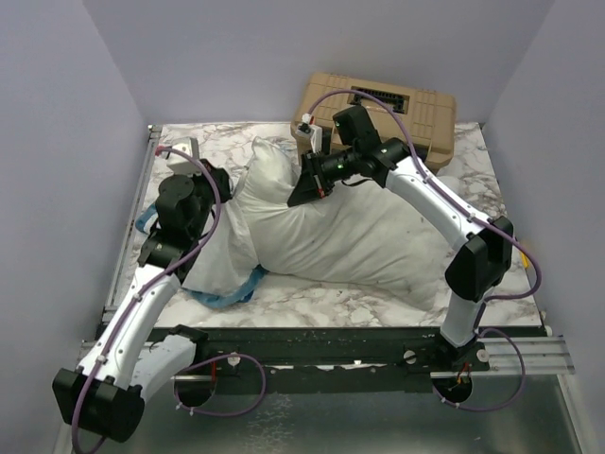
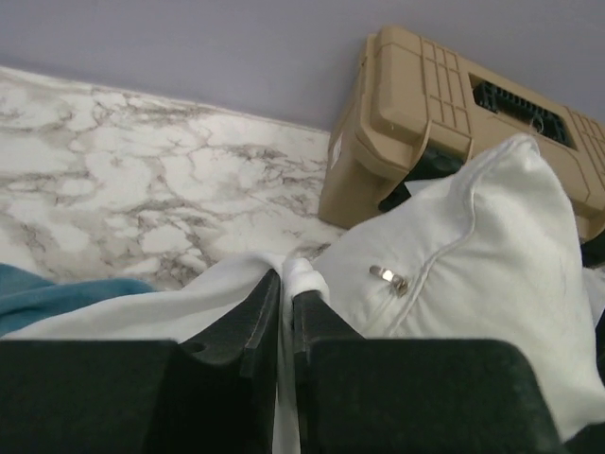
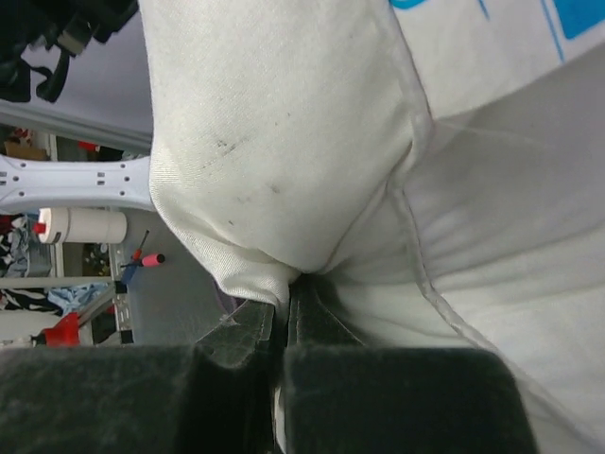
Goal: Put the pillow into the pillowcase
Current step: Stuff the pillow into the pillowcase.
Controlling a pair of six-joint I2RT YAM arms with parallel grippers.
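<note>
The left gripper (image 2: 285, 284) is clenched on a white fold of the pillowcase (image 1: 219, 257) at the table's (image 1: 312, 305) left side. The right gripper (image 3: 286, 293) is clamped on the pillow (image 1: 364, 236), which lies across the table's middle, its left end against the pillowcase.

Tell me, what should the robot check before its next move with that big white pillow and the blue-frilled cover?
1. Left gripper shut on the pillowcase's thin white fabric: ok.
2. Right gripper shut on a fold of the pillow: ok.
3. Pillow inside the pillowcase: not ok, most of it lies uncovered on the table.
4. Pillowcase mouth spread open: cannot tell, the arms hide it.
5. Tan case clear of the pillow: cannot tell, they sit close.
</note>
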